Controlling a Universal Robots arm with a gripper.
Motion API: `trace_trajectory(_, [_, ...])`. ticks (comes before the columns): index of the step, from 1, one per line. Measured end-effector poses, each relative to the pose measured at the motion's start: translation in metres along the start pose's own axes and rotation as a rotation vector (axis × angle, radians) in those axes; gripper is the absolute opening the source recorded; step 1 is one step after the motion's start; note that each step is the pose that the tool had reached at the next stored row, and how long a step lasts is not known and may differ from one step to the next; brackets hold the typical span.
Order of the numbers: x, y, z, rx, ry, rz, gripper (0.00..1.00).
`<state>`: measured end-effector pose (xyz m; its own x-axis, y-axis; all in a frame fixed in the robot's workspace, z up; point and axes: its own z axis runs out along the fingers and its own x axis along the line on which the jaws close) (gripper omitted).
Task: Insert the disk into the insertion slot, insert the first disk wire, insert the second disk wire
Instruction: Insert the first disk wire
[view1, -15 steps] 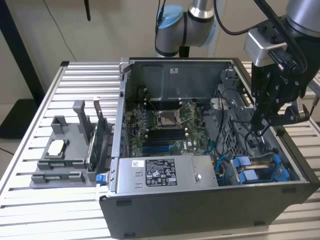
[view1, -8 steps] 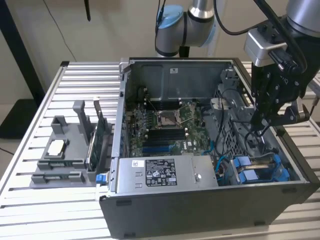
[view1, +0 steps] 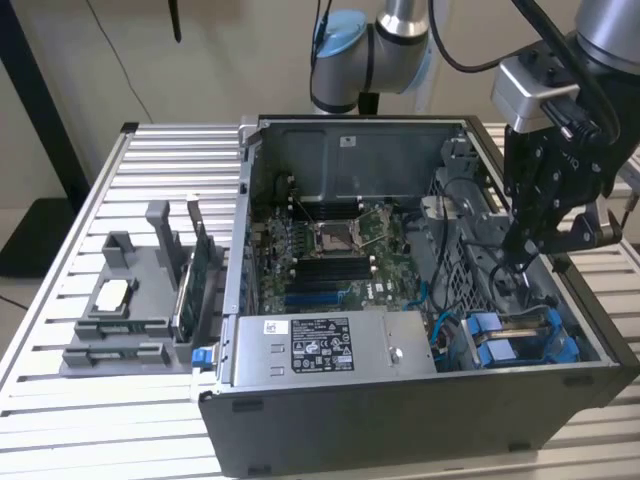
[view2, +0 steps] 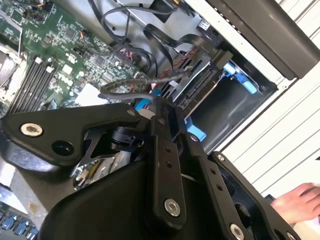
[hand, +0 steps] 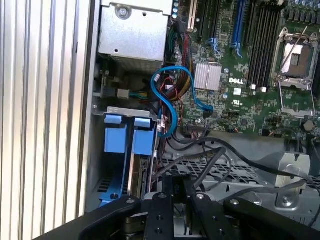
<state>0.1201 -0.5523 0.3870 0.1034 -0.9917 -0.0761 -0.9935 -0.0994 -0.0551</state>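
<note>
The disk (view1: 512, 336), in its blue carrier (hand: 122, 136), sits in the insertion slot (view1: 560, 345) at the case's front corner, on the exterior view's right. My gripper (view1: 522, 255) hangs inside the case just above and behind it. In both wrist views its black fingers (view2: 161, 150) stand close together on the dark end of a disk wire (view2: 127, 89), and the grey cable trails off toward the motherboard. More dark wires (hand: 220, 150) loop over the perforated drive cage (hand: 210, 172) beside the gripper (hand: 178, 184). A blue cable (hand: 170, 102) curls next to the carrier.
A grey labelled power-supply box (view1: 320, 345) fills the case's front. The motherboard (view1: 330, 250) lies behind it. A grey parts holder (view1: 130, 305) stands on the slatted table (view1: 60, 400) on the exterior view's left. A person's hand (view2: 299, 202) rests on the table beside the case.
</note>
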Motion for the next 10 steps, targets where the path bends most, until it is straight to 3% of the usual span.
trace_trajectory(10, [0.0024, -0.0102, 0.0020, -0.0435, 0.0276, 0.002, 0.19])
